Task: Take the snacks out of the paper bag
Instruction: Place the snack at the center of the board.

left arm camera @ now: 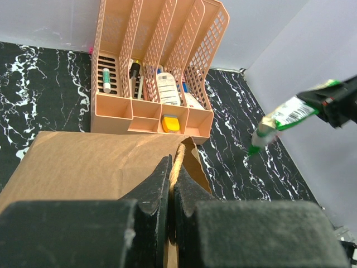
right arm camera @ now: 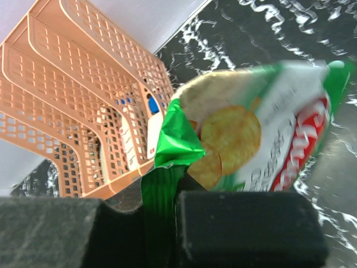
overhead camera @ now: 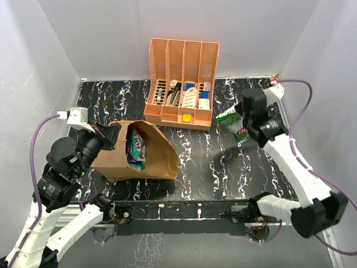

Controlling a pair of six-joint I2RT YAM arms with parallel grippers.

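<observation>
The left end effector [left arm camera: 170, 192] is pressed shut on the cord handle [left arm camera: 178, 161] of the paper bag [overhead camera: 162, 153]. The bag lies on its side on the tabletop [overhead camera: 223, 162] just ahead of it, with snacks [overhead camera: 135, 148] inside. A green packet [right arm camera: 245, 134] is pinched by the right end effector [right arm camera: 167, 220].

Top view: high, from near edge, looking down on whole table [overhead camera: 223, 162]. Left wrist: low, close over bag [left arm camera: 83, 162], facing organiser [left arm camera: 148, 109]. Right wrist: very close on packet [right arm camera: 240, 134], organiser behind. All three share organiser.
</observation>
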